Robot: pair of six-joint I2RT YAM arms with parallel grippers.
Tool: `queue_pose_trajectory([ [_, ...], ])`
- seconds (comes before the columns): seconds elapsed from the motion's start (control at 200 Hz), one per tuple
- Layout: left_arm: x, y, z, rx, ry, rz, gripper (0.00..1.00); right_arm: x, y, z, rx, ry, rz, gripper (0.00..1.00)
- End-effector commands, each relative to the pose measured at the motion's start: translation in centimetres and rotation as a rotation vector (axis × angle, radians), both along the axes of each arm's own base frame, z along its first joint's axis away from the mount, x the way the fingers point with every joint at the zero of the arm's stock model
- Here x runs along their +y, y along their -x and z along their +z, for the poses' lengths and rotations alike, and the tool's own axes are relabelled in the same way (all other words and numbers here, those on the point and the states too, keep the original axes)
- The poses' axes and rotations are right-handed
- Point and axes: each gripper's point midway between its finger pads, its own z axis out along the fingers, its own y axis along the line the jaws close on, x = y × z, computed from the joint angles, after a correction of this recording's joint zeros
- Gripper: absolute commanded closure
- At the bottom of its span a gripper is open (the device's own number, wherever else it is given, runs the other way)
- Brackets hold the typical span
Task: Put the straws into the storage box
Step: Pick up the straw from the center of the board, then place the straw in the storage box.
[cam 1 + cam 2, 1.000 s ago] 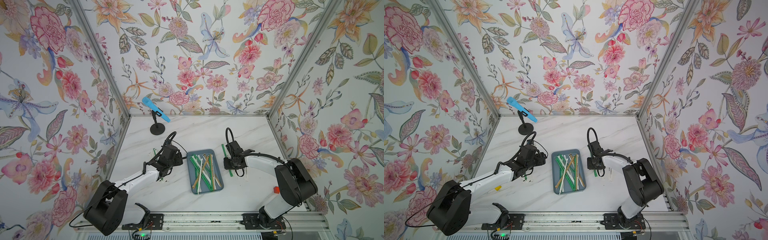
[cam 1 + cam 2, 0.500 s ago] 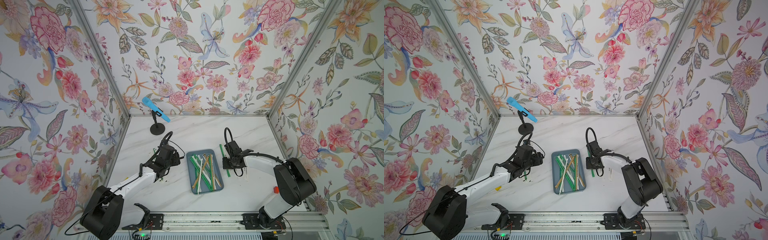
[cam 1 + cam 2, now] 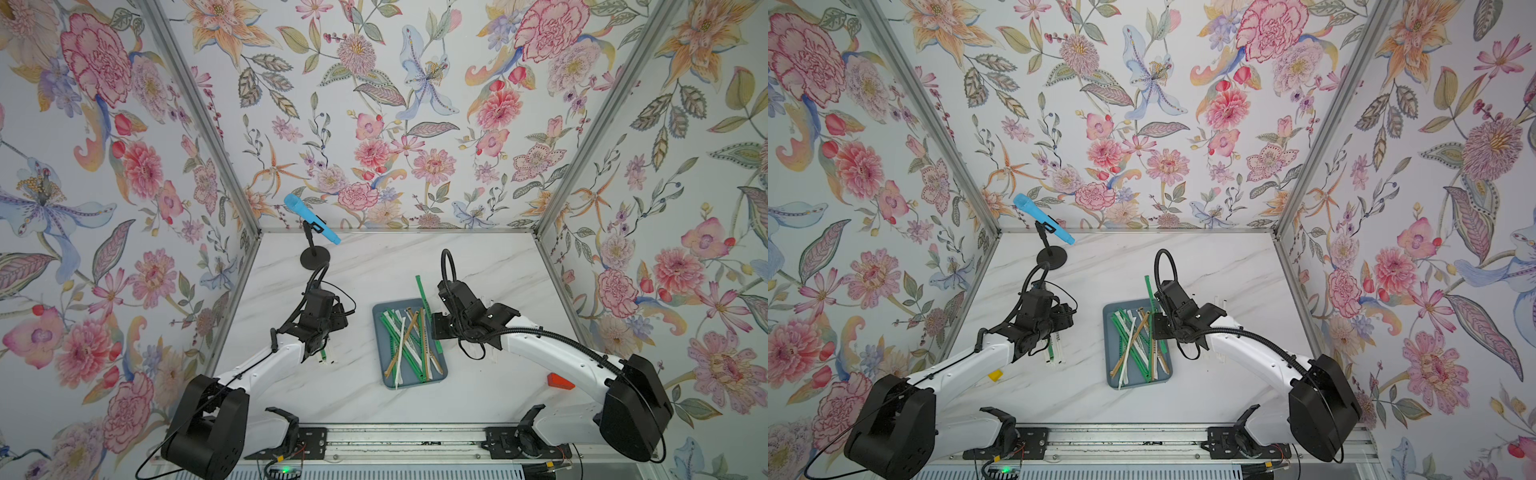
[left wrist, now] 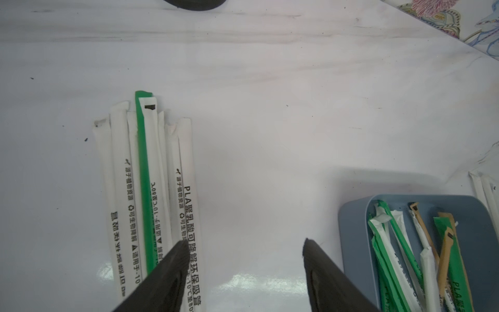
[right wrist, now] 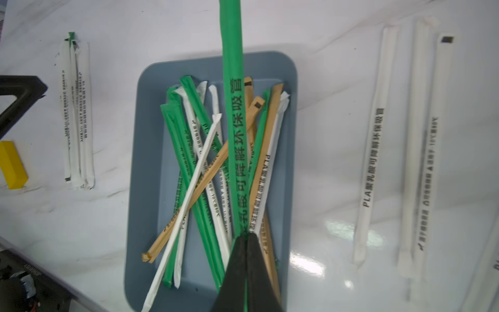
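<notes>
Aloft, green straw [image 5: 231,67] over storage box [image 5: 147,162]

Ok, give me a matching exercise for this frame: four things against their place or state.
1 right gripper
2 left gripper
3 storage box
4 red block

A open beside loose straws
B shut on a green straw
C alone by the right arm
D holds a crossed straw pile

Pairs: 1-B, 2-A, 3-D, 4-C

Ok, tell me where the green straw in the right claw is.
In the right wrist view the green straw is pinched partway along by the right claw over the storage box, its far end jutting past the box's far rim.
</notes>
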Motion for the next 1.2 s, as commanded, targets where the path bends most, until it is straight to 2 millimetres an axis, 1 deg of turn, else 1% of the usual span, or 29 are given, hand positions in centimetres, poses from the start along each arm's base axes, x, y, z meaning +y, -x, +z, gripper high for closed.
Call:
queue_pose_trajectory([
  [0.0,1.2,0.3,-1.9,0.05,-0.033,0.007,0.3,3.2,2.2,-0.5,0.087,-0.025,0.051,0.95],
  [0.05,1.6,0.0,-2.2,0.055,-0.03,0.018,0.3,4.5,2.9,-0.9,0.107,-0.025,0.079,0.96],
  [0.1,1.9,-0.4,-2.5,0.059,-0.018,0.026,0.3,5.4,3.5,-1.5,0.122,-0.015,0.1,0.96],
  [0.225,2.4,-1.3,-2.6,0.061,-0.043,0.027,0.31,6.3,4.8,-3.4,0.175,-0.002,0.126,0.95],
  [0.315,2.4,-1.9,-3.0,0.074,-0.061,0.017,0.32,5.8,5.1,-5.4,0.21,0.03,0.115,0.95],
  [0.4,2.3,-2.2,-3.6,0.092,-0.064,0.007,0.33,5.5,5.2,-6.6,0.228,0.059,0.115,0.95],
  [0.515,2.2,-2.6,-3.8,0.092,-0.07,0.002,0.35,4.9,5.0,-7.4,0.231,0.085,0.099,0.94],
  [0.655,2.6,-2.4,-4.1,0.108,-0.091,0.012,0.35,3.9,4.7,-8.1,0.236,0.107,0.071,0.91],
  [0.711,2.8,-2.1,-4.0,0.11,-0.095,0.018,0.35,3.9,4.6,-8.2,0.236,0.111,0.07,0.87],
  [0.811,3.1,-1.5,-3.6,0.099,-0.096,0.03,0.35,4.1,4.5,-8.4,0.234,0.119,0.071,0.66],
  [0.886,3.6,-1.2,-3.4,0.101,-0.108,0.044,0.35,4.2,4.2,-8.1,0.224,0.117,0.069,0.53],
  [0.921,3.6,-0.9,-3.4,0.104,-0.111,0.046,0.35,4.4,4.1,-7.8,0.214,0.111,0.068,0.49],
  [0.966,3.8,-0.8,-3.3,0.104,-0.113,0.05,0.35,4.5,3.9,-7.2,0.199,0.101,0.066,0.47],
  [1.121,4.1,-0.2,-3.6,0.114,-0.11,0.072,0.35,4.8,3.4,-5.2,0.155,0.06,0.056,0.46],
  [1.196,4.3,0.1,-4.2,0.128,-0.104,0.082,0.39,4.5,3.2,-4.5,0.134,0.051,0.045,0.46],
])
